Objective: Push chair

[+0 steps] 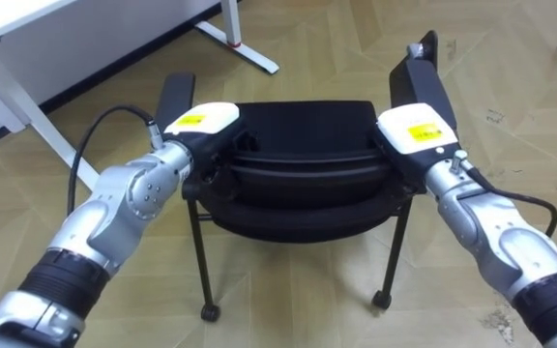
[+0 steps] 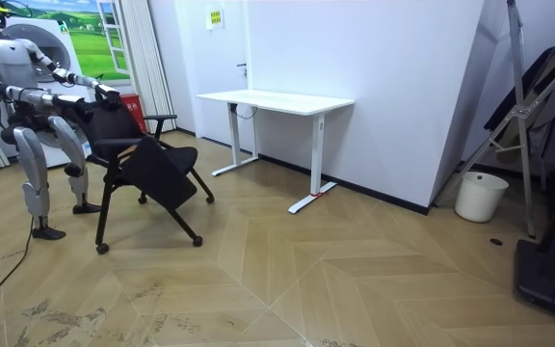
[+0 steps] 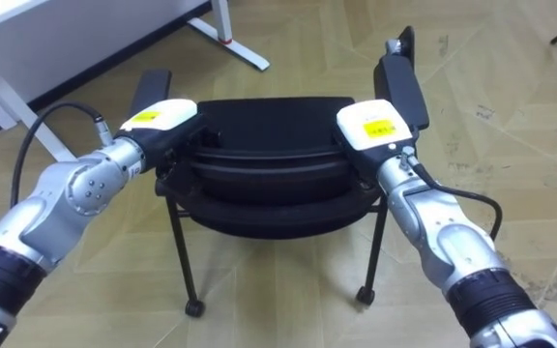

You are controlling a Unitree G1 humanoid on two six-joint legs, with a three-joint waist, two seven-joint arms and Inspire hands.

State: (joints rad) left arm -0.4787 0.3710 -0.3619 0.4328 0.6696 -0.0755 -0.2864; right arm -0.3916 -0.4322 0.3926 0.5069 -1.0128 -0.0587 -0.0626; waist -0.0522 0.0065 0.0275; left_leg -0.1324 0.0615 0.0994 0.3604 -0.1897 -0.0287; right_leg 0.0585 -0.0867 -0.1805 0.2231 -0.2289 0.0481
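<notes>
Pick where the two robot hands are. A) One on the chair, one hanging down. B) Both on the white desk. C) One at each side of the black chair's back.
C: the left robot hand and right robot hand sit at opposite sides of the back of the black chair.

The chair [image 1: 298, 208] looks like matt black cloth on back and seat, with smooth black plastic armrests [image 1: 422, 82] and thin dark metal legs [image 1: 198, 261]. The left hand [image 1: 201, 119] and right hand [image 1: 416, 130] wear glossy white plastic shells. The floor [image 1: 307, 300] is low-sheen wood parquet, scuffed in places. The desk [image 2: 277, 99] is smooth white.
</notes>
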